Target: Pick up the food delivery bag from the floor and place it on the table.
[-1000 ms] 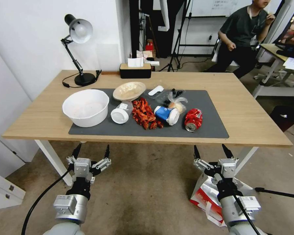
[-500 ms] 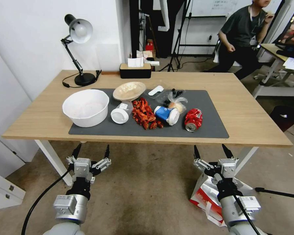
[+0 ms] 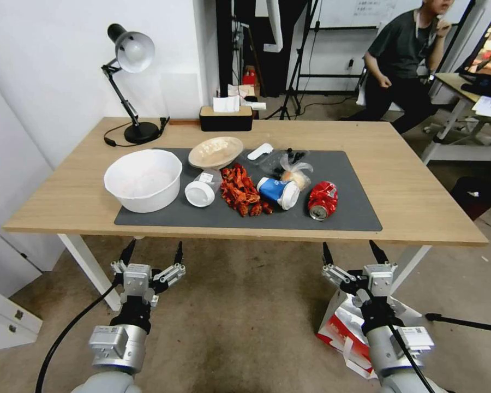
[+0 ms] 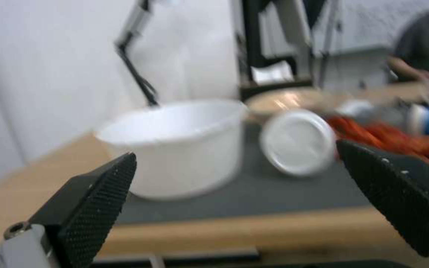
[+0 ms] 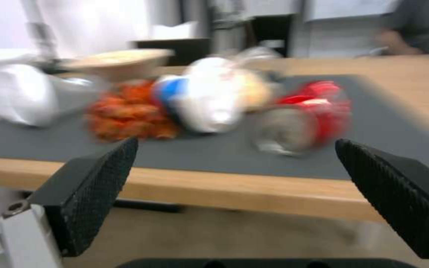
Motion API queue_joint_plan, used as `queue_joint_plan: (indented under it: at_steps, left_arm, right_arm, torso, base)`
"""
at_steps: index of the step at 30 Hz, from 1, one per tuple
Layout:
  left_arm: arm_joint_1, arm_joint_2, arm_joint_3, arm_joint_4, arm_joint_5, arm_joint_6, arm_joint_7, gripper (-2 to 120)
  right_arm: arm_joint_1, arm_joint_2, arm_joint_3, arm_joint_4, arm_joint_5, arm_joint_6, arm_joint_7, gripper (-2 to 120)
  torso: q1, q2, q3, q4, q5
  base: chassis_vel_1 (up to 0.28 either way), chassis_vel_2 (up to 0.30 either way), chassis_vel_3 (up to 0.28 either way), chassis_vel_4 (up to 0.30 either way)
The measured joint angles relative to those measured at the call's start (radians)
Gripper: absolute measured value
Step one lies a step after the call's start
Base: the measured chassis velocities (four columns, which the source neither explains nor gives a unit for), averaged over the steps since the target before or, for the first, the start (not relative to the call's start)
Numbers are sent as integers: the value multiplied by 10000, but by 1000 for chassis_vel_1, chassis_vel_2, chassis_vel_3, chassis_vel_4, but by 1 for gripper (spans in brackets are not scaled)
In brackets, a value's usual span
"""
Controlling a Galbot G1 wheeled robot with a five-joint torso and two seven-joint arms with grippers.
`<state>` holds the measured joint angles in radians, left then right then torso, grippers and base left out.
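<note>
so 1 food delivery bag [image 3: 348, 331] on floor [image 3: 245, 316] (2 grippers gaping).

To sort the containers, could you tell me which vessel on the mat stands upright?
The large white bowl stands upright, mouth up; the blue paper cup and crushed red can lie sideways.

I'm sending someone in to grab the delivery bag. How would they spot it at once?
Start at the light-wood table; on the floor by its near right leg, under the robot's right hand, lies the food delivery bag. It is red-and-white paper, unlike the crushed red can on the mat.
</note>
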<state>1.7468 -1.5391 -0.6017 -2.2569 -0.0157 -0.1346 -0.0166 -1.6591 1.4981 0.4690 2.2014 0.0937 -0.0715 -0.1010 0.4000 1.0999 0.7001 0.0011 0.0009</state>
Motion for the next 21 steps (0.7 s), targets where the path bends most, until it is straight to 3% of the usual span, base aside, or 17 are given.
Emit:
queue_joint_plan:
  at_steps: [6, 21]
  left_arm:
    - [-423, -303, -391, 482, -248, -1127, -122, 100]
    - [-8, -241, -316, 590, -1421, -1646, 429, 100]
  right_arm:
    - [431, -178, 186, -201, 617, 87, -89, 100]
    - [315, -191, 285, -124, 431, 369, 171, 100]
  torso:
    - [2, -1, 1, -13, -11]
    - [1, 0, -1, -10, -9]
  base:
    - [0, 0, 0, 0]
    - [0, 0, 0, 0]
